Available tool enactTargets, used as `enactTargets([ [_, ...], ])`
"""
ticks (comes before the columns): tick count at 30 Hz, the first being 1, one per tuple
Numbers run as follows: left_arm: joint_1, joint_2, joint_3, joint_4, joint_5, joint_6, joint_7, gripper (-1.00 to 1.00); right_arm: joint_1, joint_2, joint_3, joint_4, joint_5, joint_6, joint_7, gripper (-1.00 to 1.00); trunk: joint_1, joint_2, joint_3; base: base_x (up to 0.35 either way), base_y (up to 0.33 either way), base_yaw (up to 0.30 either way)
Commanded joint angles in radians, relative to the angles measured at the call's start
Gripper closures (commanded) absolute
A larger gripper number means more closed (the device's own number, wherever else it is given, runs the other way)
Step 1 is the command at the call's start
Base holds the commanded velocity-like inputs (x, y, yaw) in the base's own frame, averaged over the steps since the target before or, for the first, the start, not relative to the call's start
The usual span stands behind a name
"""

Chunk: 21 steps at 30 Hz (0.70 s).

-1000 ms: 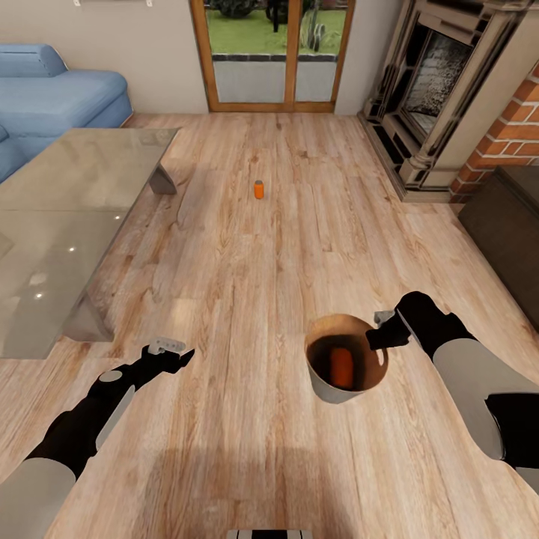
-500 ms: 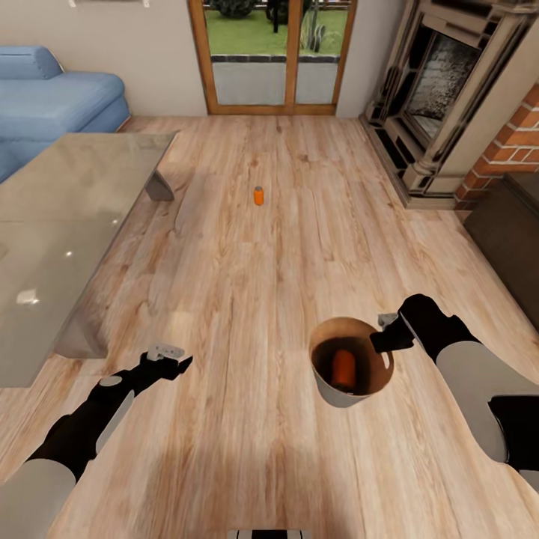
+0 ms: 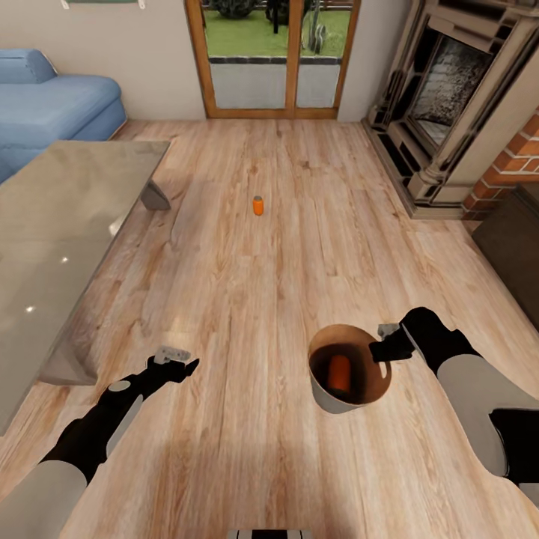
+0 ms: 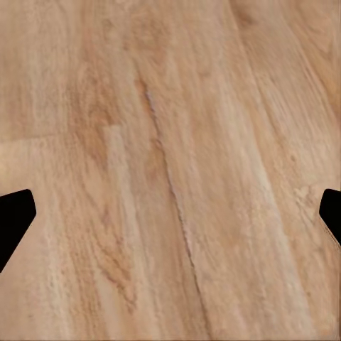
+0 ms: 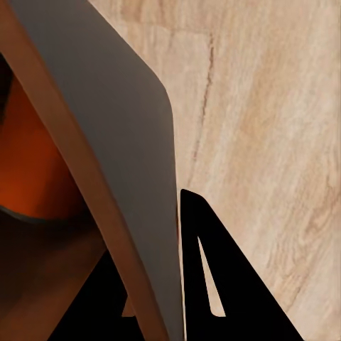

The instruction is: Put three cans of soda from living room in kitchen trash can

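The right gripper (image 3: 383,346) is clamped on the bin (image 3: 329,395) rim, one can (image 3: 340,374) lying inside; the left gripper (image 3: 180,361) hangs spread and empty over the floor (image 3: 247,449); the next can (image 3: 258,206) stands upright well ahead mid-floor, between both arms, probably the free left's to take.

- Bin (image 3: 329,394): grey outside, coppery inside, upright above the wood floor.
- Orange can (image 3: 340,373) inside it.
- Another orange can (image 3: 258,206) upright, well apart.
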Motion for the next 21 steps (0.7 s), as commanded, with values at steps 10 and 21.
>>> enactTargets([
  [10, 0.005, -0.008, 0.002, 0.071, 0.005, -0.052, 0.002, -1.0, 0.03, -0.003, -0.107, 0.0, -0.033, -0.07, -0.001, 1.0, 0.0, 0.0, 0.0, 0.272, 0.0, 0.0],
  [21, 0.023, -0.008, 0.002, 0.128, 0.008, -0.099, 0.002, -1.0, 0.14, -0.003, -0.127, -0.049, -0.032, -0.12, -0.01, 1.0, 0.0, 0.0, 0.0, 0.216, 0.0, 0.0],
])
